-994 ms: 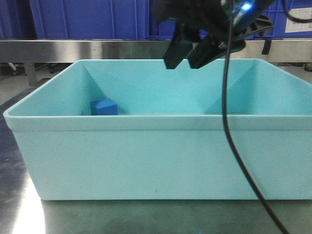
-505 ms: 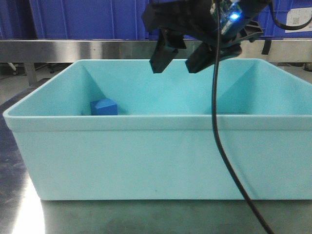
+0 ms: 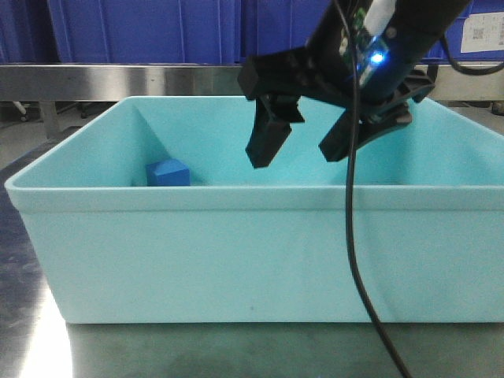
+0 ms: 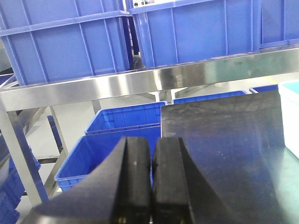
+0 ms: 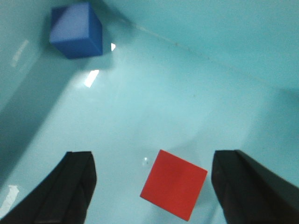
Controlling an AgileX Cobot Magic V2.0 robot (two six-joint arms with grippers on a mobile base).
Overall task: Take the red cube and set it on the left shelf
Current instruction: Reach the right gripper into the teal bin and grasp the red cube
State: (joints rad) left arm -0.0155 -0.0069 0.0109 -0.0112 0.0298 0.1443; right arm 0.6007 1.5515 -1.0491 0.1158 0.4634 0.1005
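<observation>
The red cube (image 5: 174, 184) lies flat on the floor of a teal bin (image 3: 236, 197), seen in the right wrist view between my right gripper's fingers. It is hidden by the bin wall in the front view. My right gripper (image 5: 153, 161) (image 3: 299, 152) is open, hanging inside the bin with its fingertips a little above the cube, touching nothing. My left gripper (image 4: 152, 145) is shut and empty, off the table's left edge. It faces the left shelf (image 4: 140, 81), a stainless rail carrying blue crates (image 4: 70, 46).
A small blue cube (image 3: 167, 172) (image 5: 77, 30) sits in the bin's far left corner. The bin's white corner (image 4: 289, 112) shows on the dark table (image 4: 224, 140). More blue crates (image 4: 121, 123) stand on the floor below the shelf. A black cable (image 3: 352, 236) hangs before the bin.
My right gripper has opened wider and dropped from above the bin's rim down into the bin. The blue cube has not moved.
</observation>
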